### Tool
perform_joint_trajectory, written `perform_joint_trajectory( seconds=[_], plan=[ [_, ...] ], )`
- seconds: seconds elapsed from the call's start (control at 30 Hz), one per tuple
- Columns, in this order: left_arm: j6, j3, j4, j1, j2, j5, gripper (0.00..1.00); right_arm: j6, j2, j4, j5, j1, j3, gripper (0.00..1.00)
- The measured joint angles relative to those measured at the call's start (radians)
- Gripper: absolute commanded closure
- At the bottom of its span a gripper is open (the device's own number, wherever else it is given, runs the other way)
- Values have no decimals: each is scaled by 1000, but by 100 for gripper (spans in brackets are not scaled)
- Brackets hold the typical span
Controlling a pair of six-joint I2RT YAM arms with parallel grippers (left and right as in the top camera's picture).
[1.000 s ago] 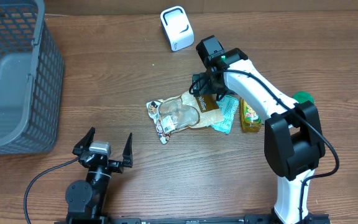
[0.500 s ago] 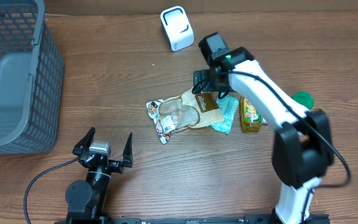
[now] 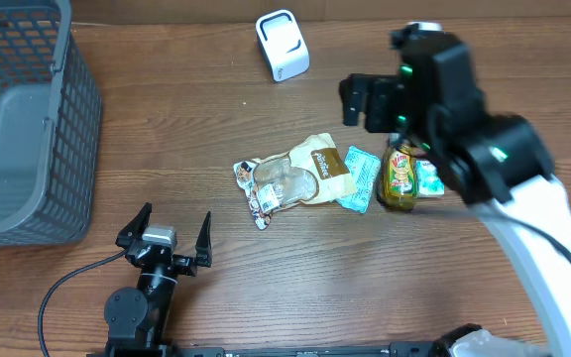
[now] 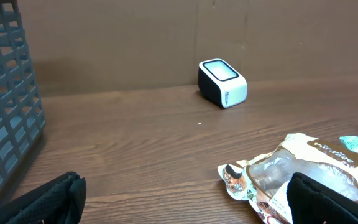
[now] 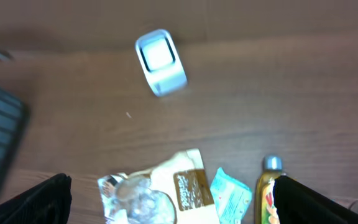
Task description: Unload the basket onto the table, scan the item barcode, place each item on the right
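Right hand [image 3: 365,101] wide, empty, high over snack pouch [image 3: 295,178] and bottle [image 3: 399,177] lying mid counter [image 3: 167,119]; rising and drawing back from them. Scanner [image 3: 282,45] stands behind, within reach. Left hand [image 3: 174,220] wide, idle.

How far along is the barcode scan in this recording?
Done: nothing visible; the snack bag, teal packet and bottle lie on the table, apart from the scanner. In hand: nothing; the right gripper rises open and empty over them, the left gripper sits open near the front. Left: grasp an item and show its barcode to the scanner.
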Motion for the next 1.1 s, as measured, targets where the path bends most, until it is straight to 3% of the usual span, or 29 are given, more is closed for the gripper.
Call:
perform_joint_trajectory(
  seconds=[0.37, 0.6, 0.7, 0.87, 1.1],
  plan=[
    [0, 0, 0, 0, 0, 0, 0, 0, -308, -33, 0, 0, 0, 0],
    [0, 0, 0, 0, 0, 0, 1, 1, -411, -282, 24, 0, 1, 0],
    [0, 0, 0, 0, 0, 0, 0, 0, -412, -311, 34, -6, -10, 0],
    [0, 0, 0, 0, 0, 0, 1, 0, -479, -314, 31, -24, -92, 0],
    [0, 0, 0, 0, 0, 0, 0, 0, -744, -314, 21, -25, -256, 0]
  ],
)
